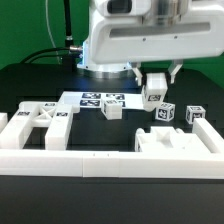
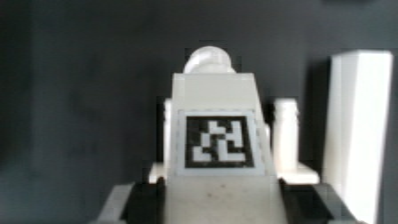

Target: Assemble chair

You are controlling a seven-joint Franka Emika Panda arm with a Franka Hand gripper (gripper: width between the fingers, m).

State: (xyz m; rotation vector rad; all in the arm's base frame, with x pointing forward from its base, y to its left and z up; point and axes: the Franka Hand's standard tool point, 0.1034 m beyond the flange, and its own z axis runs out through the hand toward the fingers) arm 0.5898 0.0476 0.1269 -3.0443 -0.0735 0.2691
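Note:
My gripper [image 1: 156, 76] hangs well above the table at the back right, shut on a chunky white chair piece [image 1: 155, 90]. In the wrist view this piece [image 2: 217, 120] shows a black-and-white tag and a rounded tip, and it sits tight between my dark fingers [image 2: 153, 198] of the gripper [image 2: 217, 204]. A flat cross-braced chair panel [image 1: 42, 121] lies at the exterior view's left. A small white block [image 1: 113, 111] and two tagged blocks [image 1: 163, 114] [image 1: 195, 116] stand mid-table. A larger blocky chair part [image 1: 175, 146] rests at the front right.
The marker board [image 1: 98, 99] lies flat behind the small block. A long plain white border rail [image 1: 90, 163] runs along the table's front edge. In the wrist view a white bar [image 2: 356, 120] stands beside the held piece on the black tabletop.

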